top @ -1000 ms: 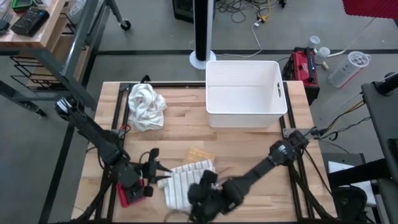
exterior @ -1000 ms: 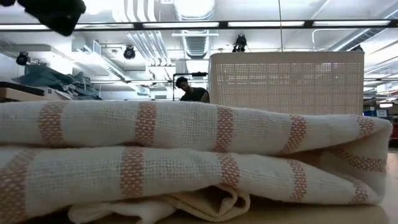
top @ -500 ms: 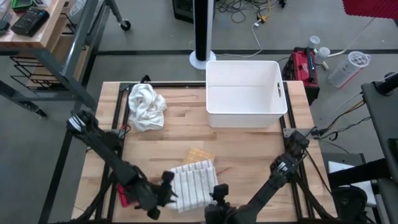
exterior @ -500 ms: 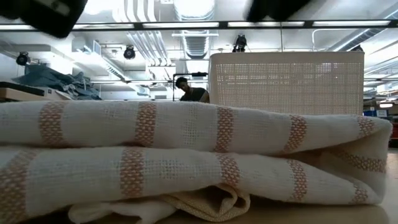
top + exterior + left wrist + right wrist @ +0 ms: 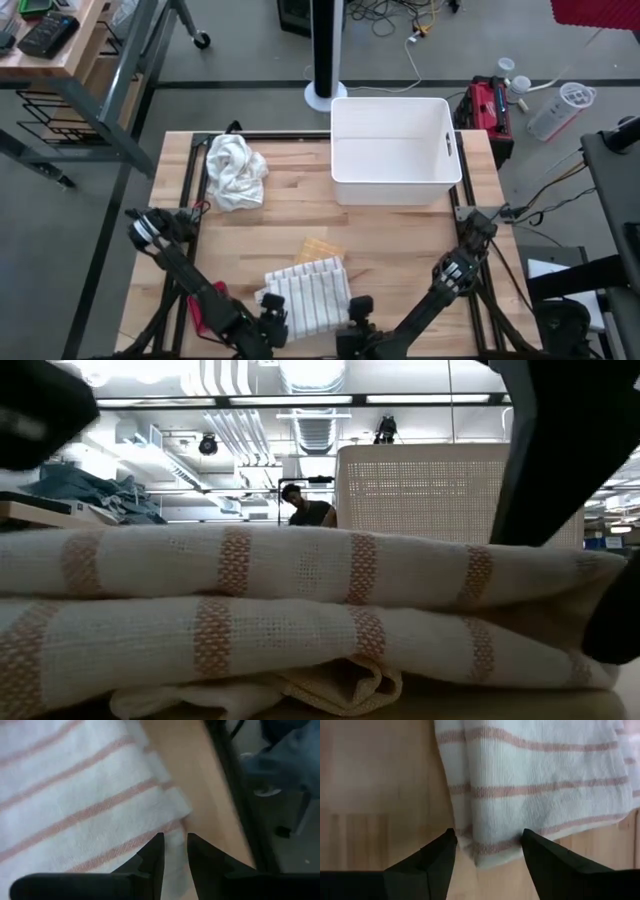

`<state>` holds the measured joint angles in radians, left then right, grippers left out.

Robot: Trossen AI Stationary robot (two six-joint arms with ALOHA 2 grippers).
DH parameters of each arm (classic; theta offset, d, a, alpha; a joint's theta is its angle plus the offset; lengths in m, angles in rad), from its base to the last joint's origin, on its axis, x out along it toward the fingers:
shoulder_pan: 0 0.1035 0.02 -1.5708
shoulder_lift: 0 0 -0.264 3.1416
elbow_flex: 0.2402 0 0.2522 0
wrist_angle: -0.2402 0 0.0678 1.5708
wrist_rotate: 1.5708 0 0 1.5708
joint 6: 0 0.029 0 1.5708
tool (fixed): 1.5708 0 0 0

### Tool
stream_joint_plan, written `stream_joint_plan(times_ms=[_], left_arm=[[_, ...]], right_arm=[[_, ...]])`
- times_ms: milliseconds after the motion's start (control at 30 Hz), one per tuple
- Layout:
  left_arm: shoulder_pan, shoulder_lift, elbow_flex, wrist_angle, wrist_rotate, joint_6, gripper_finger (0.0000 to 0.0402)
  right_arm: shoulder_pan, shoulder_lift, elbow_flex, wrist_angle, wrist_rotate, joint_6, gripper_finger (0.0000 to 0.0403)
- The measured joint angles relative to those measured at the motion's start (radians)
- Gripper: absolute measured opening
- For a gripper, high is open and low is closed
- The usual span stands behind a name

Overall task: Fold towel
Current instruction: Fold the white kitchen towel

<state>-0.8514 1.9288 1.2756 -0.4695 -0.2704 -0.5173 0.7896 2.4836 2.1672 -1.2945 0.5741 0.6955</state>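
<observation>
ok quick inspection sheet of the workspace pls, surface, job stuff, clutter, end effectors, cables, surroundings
surface: wooden table, bare wood between the items
job's things: striped towel folded near the front edge
clutter: white bin at the back; crumpled white cloth back left; small yellow cloth behind the towel
end effectors: left end effector at the towel's left edge, fingers close together with only a narrow gap, holding nothing; right end effector open at the towel's right corner, holding nothing
cables: loose cables on the floor behind the table
surroundings: black stand, red case, a person far behind the table
</observation>
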Motion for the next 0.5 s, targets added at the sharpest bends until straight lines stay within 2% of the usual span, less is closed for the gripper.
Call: stream_joint_plan(times_ms=[200, 433, 500], left_arm=[[0.0, 0.033, 0.006, -0.027, -0.046, -0.114, 0.0075], [-0.002, 0.036, 0.007, -0.051, -0.084, -0.186, 0.0075], [-0.004, 0.035, 0.007, -0.05, -0.085, -0.199, 0.0075]], right_arm=[[-0.002, 0.0, -0.027, 0.0, 0.002, 0.0, 0.0165], [-0.004, -0.002, -0.014, -0.001, 0.002, -0.015, 0.0032], [-0.004, -0.005, -0.012, -0.009, 0.002, -0.015, 0.001]])
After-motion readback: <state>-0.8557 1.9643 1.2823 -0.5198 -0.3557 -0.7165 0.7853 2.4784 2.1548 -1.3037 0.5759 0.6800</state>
